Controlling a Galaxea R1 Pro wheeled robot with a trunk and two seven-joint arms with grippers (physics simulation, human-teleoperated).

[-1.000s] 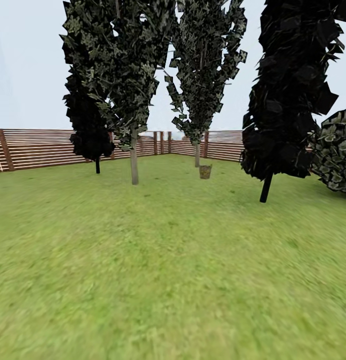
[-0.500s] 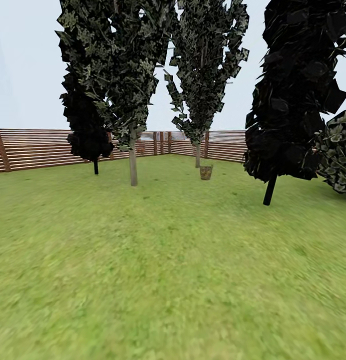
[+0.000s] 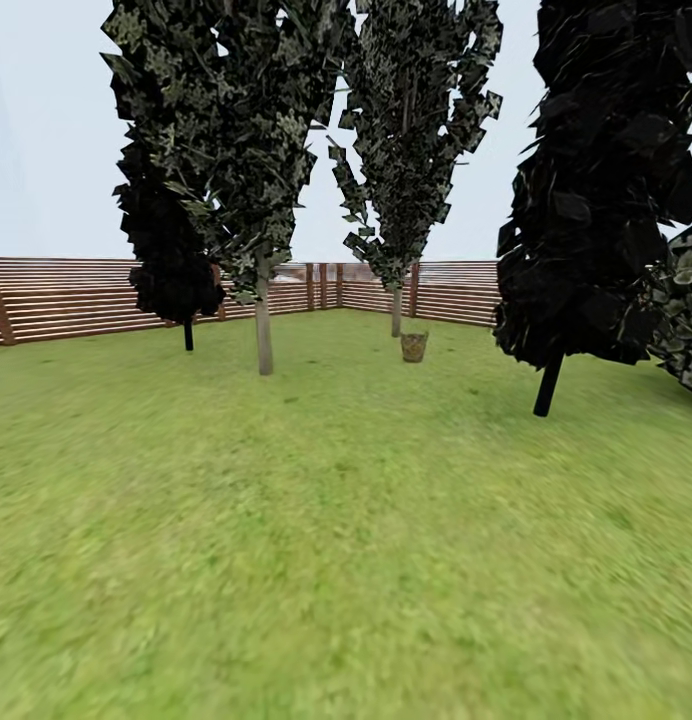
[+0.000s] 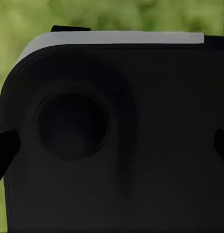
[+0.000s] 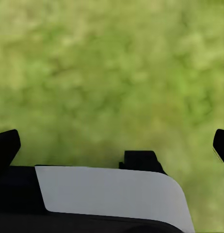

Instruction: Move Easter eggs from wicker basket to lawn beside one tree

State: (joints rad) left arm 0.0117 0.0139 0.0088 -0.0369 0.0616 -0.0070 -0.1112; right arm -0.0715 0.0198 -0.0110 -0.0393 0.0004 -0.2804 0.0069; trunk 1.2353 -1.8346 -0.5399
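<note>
The wicker basket point(image 3: 414, 347) stands far off on the lawn point(image 3: 326, 520), small and light brown, just in front of a pale-trunked tree point(image 3: 396, 310). A second pale-trunked tree point(image 3: 263, 325) rises to its left. The Easter eggs are hidden at this distance. In the left wrist view my left gripper point(image 4: 112, 148) is open, its dark fingertips point(image 4: 5, 150) at the frame's sides over a black and white part of the robot. In the right wrist view my right gripper point(image 5: 112, 145) is open above blurred grass, with one fingertip point(image 5: 6, 146) at each side edge.
A black conifer point(image 3: 548, 385) stands at the right, and another point(image 3: 187, 335) at the left near the brown slat fence point(image 3: 76, 295). A leafy bush point(image 3: 686, 320) shows at the right edge. Wide grass lies between me and the trees.
The whole head view has crept forward: the trees and basket look slightly nearer and larger. Nothing in the garden itself has moved.
</note>
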